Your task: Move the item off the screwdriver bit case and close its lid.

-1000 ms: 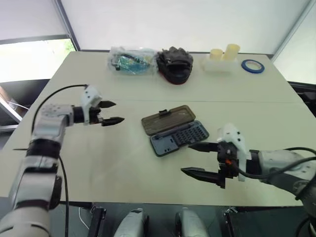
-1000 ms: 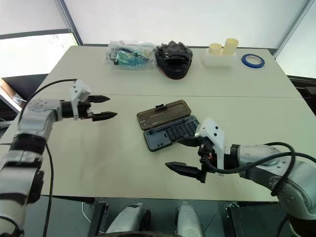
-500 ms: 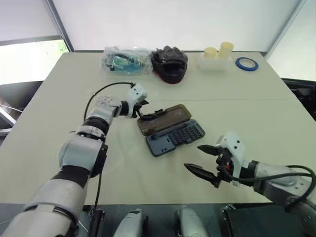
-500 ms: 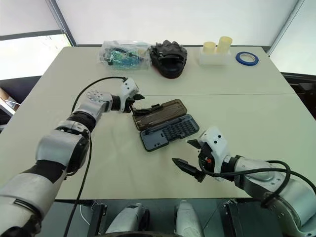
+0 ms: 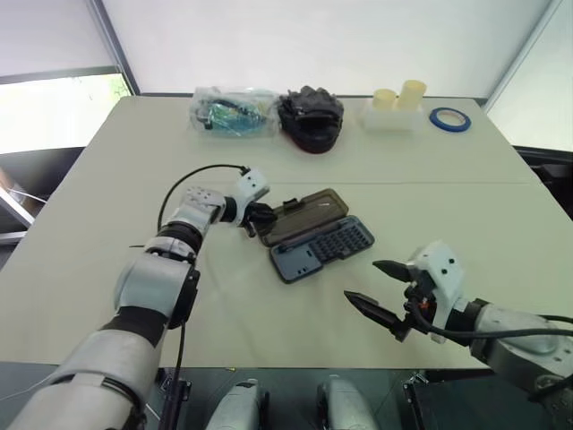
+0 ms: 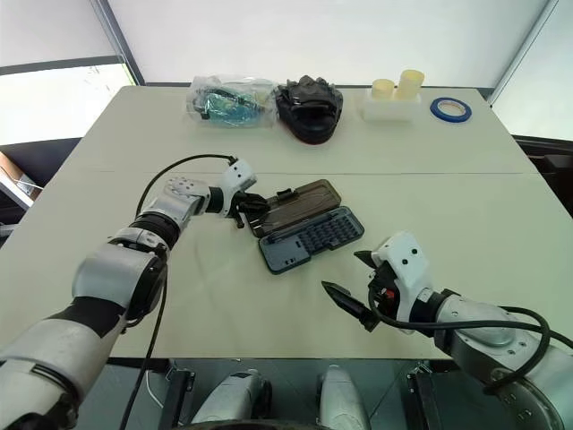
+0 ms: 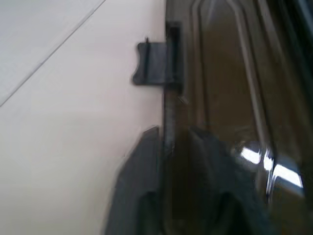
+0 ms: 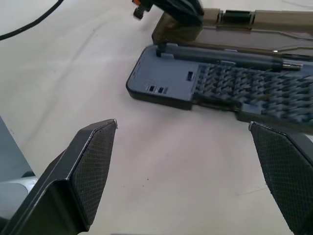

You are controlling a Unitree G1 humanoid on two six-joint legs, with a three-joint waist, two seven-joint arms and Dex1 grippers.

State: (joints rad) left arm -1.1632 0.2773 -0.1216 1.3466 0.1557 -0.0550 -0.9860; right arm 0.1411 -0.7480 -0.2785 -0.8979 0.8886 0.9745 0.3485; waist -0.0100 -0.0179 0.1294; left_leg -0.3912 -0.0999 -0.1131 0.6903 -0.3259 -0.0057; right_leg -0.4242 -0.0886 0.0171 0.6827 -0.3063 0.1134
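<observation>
I am looking down at a pale table (image 5: 107, 224). The screwdriver bit case (image 5: 324, 251) is lying open near the middle of it, with its rows of little bits showing. The lid (image 5: 303, 212) is lying flat on the table on the far side of the case, joined to it along one long edge.

I am reaching my left claw (image 5: 258, 215) to the left end of the lid. From my head camera the black fingers are looking squeezed together right at the lid's corner. My left wrist camera is showing more: the lid's brown see-through plastic (image 7: 230, 98) is sitting between my two dark fingers (image 7: 139, 191), so I am pinching its edge. That view is also showing the small black latch tab (image 7: 155, 63) sticking out from the lid's edge, just past my fingers (my head camera is showing the tab only as a tiny dark bump).

My right claw (image 5: 387, 291) is hovering over the table on the near side of the case, spread wide and gripping nothing. My right wrist camera is showing the case's grey-blue tray (image 8: 166, 81) between my two spread fingers (image 8: 95, 166).

At the far edge of the table are lying a clear plastic bag (image 5: 233, 112), a black pouch (image 5: 311, 116), two yellow cups on a white tray (image 5: 398, 100) and a blue tape roll (image 5: 448, 118).
</observation>
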